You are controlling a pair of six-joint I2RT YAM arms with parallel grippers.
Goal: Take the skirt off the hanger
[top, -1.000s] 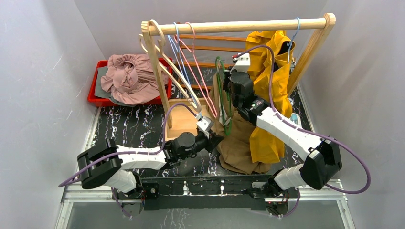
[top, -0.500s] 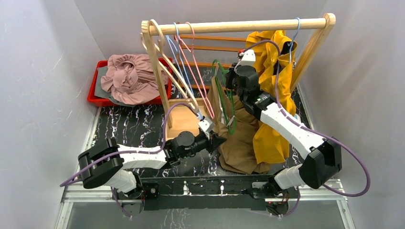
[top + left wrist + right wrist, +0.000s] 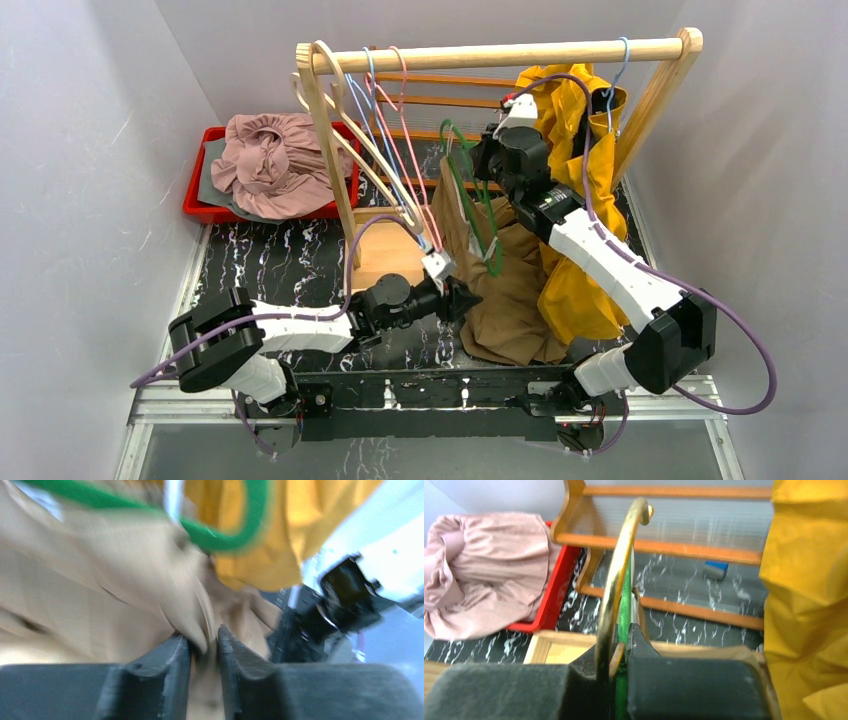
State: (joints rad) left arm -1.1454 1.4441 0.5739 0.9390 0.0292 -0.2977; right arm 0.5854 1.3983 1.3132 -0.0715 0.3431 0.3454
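Note:
A tan-brown skirt (image 3: 505, 290) hangs from a green hanger (image 3: 478, 215) with a brass hook (image 3: 616, 575), held off the rack in the middle of the table. My right gripper (image 3: 492, 160) is shut on the green hanger (image 3: 625, 625) at its neck, just below the hook. My left gripper (image 3: 468, 300) is slightly open around a fold of the skirt (image 3: 125, 600) at its lower left edge; the cloth is between the fingers (image 3: 170, 665). The green hanger (image 3: 220, 537) shows blurred above the skirt in the left wrist view.
A wooden rack (image 3: 500, 55) spans the back, with several empty hangers (image 3: 385, 150) at its left and a yellow garment (image 3: 575, 180) on a blue hanger at its right. A red bin (image 3: 205, 205) holds a pink garment (image 3: 275, 160). A wooden box (image 3: 385, 255) sits under the rack.
My right gripper has held the green hanger at about the same height. My left gripper has pulled the skirt's edge to the right and toward the table's front.

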